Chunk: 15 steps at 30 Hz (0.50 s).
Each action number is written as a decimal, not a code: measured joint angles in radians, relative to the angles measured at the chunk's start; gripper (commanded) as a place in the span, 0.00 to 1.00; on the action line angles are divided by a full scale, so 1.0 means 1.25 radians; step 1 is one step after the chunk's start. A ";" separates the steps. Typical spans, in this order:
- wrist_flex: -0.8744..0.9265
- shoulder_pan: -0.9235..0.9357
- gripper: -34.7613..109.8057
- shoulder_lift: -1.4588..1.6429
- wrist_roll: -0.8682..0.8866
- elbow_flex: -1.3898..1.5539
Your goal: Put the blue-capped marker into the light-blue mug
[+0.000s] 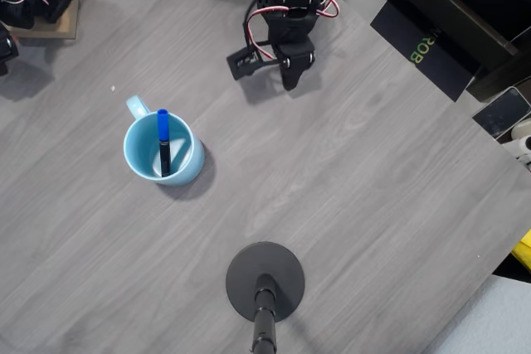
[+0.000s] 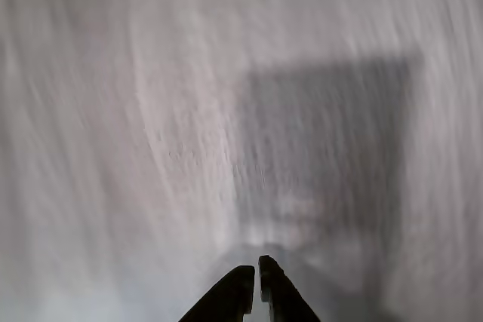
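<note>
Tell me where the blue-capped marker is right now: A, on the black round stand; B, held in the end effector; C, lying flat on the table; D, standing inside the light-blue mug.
D: the blue-capped marker stands inside the light-blue mug, cap up.

Open table [image 1: 348, 188] lies between the light-blue mug [image 1: 141, 159] and round black stand base [image 1: 265, 281].
</note>
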 measured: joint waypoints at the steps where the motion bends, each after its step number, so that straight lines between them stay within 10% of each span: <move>1: -0.011 0.020 0.26 0.000 -0.103 0.000; 15: 0.076 0.042 0.30 0.000 -0.304 0.000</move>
